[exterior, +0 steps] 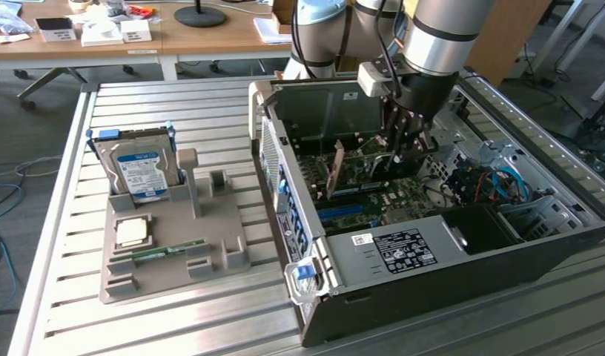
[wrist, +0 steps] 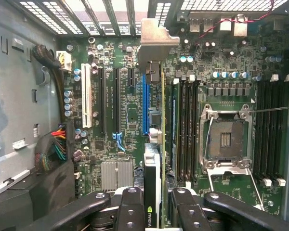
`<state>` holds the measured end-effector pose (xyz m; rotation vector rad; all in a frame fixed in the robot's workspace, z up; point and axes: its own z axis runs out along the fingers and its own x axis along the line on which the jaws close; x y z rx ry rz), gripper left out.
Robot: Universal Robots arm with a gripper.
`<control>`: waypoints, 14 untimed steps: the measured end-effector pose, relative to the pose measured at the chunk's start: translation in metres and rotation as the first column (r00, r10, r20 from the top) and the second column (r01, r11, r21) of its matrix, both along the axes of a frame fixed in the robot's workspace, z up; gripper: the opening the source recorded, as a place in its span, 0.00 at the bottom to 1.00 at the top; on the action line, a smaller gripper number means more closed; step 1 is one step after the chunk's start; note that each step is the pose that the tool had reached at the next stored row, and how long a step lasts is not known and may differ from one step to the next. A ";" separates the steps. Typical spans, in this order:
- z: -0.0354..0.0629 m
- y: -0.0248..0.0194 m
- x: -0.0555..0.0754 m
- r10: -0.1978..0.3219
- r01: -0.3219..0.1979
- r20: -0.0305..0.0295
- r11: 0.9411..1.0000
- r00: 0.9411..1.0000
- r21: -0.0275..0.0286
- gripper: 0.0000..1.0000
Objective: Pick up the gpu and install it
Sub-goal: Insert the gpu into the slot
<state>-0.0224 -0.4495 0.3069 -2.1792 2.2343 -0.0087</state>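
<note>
The gpu [wrist: 154, 183] sits edge-on between the fingers [wrist: 131, 207] of my gripper [wrist: 159, 214], which is shut on it. A green logo shows on its dark face. Its silver end bracket [wrist: 153, 43] reaches toward the case's rear vents. The card's thin edge runs over the motherboard [wrist: 130, 115], right beside the long blue slot [wrist: 145, 103]. I cannot tell whether it touches the slot. In the exterior view my gripper [exterior: 402, 152] hangs inside the open computer case [exterior: 282, 185], with the gpu [exterior: 374, 165] low over the board.
A grey holder [exterior: 219, 256] on the slatted table carries a hard drive [exterior: 142, 169], a RAM stick [exterior: 169, 252] and a square chip [exterior: 131, 231]. Inside the case are the power supply [exterior: 402, 248], an empty CPU socket [wrist: 226, 139], RAM slots [wrist: 185, 125] and cable bundles [wrist: 53, 149].
</note>
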 end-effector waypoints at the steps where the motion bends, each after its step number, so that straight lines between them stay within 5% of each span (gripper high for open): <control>1: 0.0000 0.0000 0.000 0.000 0.000 0.000 1.000 1.000 0.000 0.27; 14: -0.0009 0.0000 0.000 0.000 0.000 0.000 1.000 1.000 0.004 0.27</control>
